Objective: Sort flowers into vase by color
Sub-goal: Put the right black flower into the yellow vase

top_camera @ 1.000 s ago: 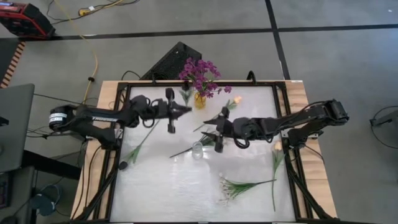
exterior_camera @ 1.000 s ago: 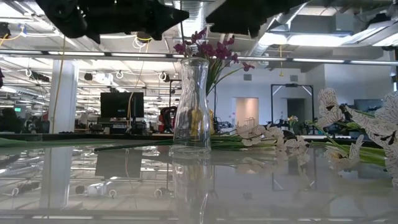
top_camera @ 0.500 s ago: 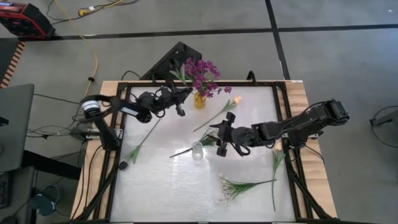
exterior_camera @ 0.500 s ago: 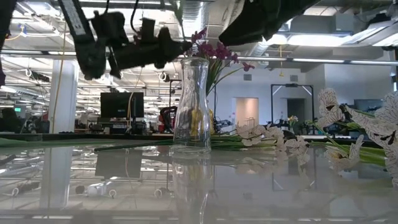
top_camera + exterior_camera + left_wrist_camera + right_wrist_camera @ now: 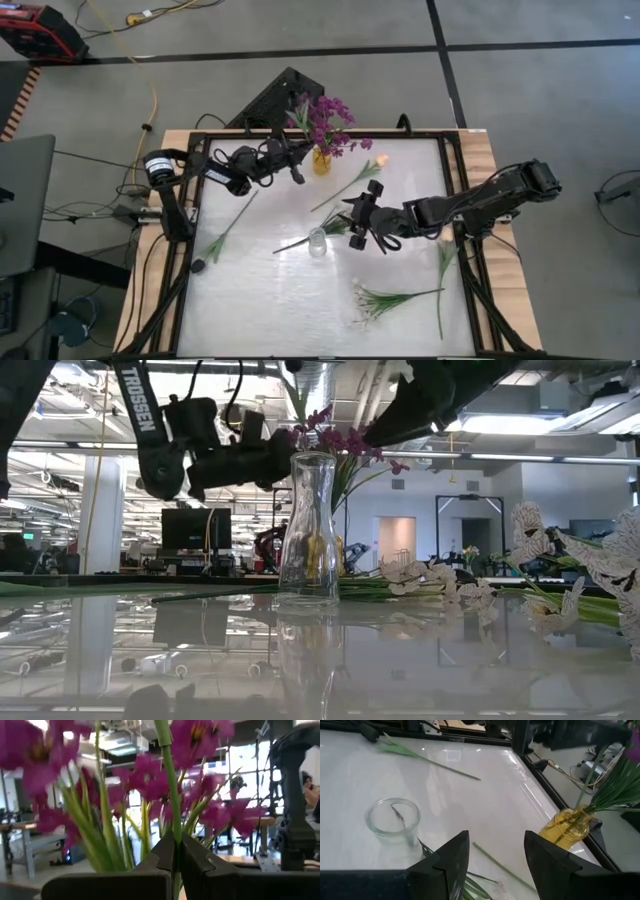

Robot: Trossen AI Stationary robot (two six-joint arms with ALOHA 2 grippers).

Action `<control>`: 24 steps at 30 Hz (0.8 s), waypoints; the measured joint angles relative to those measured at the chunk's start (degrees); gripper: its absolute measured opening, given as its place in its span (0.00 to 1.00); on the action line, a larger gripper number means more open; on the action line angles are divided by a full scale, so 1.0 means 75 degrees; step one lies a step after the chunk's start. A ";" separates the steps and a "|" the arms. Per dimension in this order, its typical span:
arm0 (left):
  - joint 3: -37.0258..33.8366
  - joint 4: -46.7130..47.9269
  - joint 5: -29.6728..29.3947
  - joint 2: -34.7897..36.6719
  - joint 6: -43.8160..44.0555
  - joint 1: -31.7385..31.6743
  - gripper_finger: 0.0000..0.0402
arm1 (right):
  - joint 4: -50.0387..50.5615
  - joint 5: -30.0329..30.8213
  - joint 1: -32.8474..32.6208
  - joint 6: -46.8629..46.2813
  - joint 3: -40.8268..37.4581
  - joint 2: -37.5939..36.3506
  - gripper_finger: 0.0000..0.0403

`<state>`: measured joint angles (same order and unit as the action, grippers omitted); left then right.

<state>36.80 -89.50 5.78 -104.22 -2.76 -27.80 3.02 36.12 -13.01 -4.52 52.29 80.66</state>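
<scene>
At the table's far edge: the amber vase stands there holding the purple bunch; the left gripper is just beside it
Left gripper's hold: the fingers are pinched almost together on one green stem, which rises upright between them among the purple blooms; in the low view that gripper hangs level with the blooms, behind the clear vase
Clear vase: one clear vase stands near the table's middle; empty of flowers, tall and waisted in the low view
Right gripper: the right gripper hovers just beside the clear vase, fingers partly open and holding nothing; glossy table shows between them
Vases counted: two; one amber, one clear
Peach tulips counted: two lying flat; the first peach tulip is near the amber vase, its stem slanting toward the middle; the second peach tulip lies along the table's right side, stem pointing to the near edge
White sprays: one white spray lies toward the near right corner; in the low view its blossoms fill the right side
Dark bud: one dark bud lies by the left edge, its stem slanting up toward the left arm
Stems under the right gripper: a green stem runs flat from beside the clear vase beneath that gripper; its bloom cannot be made out
</scene>
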 joint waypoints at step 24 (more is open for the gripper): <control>0.0312 0.0743 -0.0077 0.0086 -0.0359 -0.0032 0.00 | 0.0087 -0.0005 -0.0013 -0.0025 -0.0016 0.0006 0.53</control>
<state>39.13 -83.93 5.21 -103.57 -5.45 -28.03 3.67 36.08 -13.10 -4.71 52.16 80.71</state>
